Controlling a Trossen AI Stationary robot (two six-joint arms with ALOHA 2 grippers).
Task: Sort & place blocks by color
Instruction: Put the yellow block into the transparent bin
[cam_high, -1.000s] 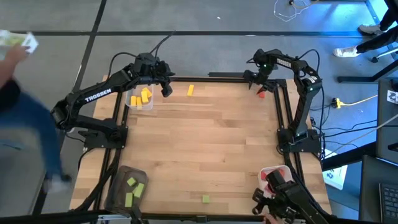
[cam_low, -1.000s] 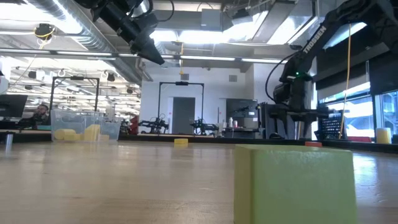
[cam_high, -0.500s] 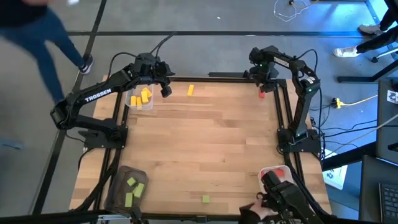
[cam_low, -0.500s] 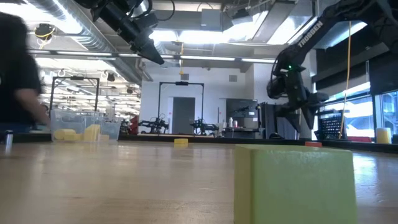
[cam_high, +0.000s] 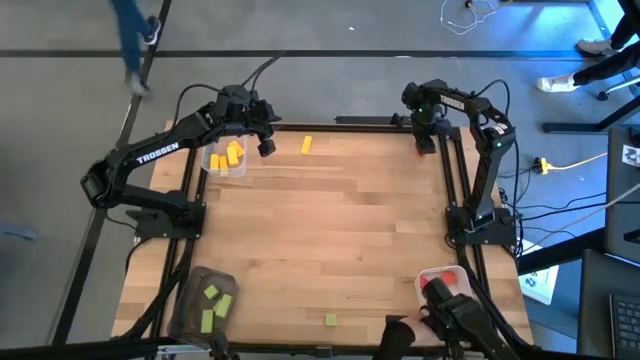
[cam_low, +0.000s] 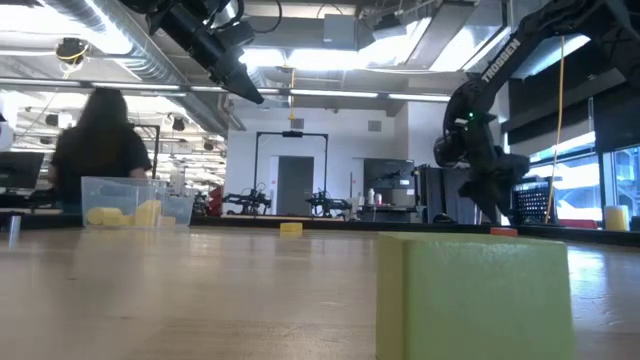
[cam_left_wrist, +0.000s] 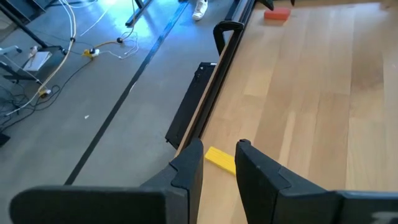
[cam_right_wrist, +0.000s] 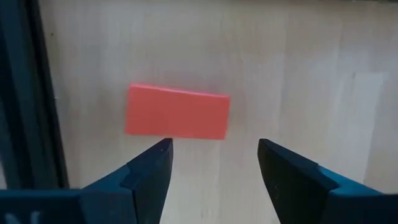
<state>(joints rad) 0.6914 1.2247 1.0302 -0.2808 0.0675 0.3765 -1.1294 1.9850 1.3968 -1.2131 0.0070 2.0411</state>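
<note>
A red block (cam_right_wrist: 177, 112) lies flat on the wood at the table's far right corner (cam_high: 422, 150). My right gripper (cam_right_wrist: 214, 150) hangs open just above it, pointing down, touching nothing; in the high view my right gripper (cam_high: 424, 138) partly covers the block. A yellow block (cam_high: 307, 145) lies at the far edge. My left gripper (cam_high: 268, 147) is raised to the left of the yellow block (cam_left_wrist: 219, 159), beside the clear tray (cam_high: 213, 168) of yellow blocks. Its fingers are slightly apart with nothing between them. A green block (cam_high: 330, 319) lies near the front edge.
A dark tray (cam_high: 192, 285) with green blocks stands at the near left. A white tray (cam_high: 428, 276) holding red stands at the near right, with dark equipment (cam_high: 455, 315) beside it. A black frame rail (cam_high: 446, 170) runs along the right edge. A person (cam_low: 100, 140) moves behind the table.
My right gripper has rolled about its own axis and tipped further down over the red block, shifting slightly toward the table's right edge. The blocks have not moved. A person has walked past beyond the far left of the table.
</note>
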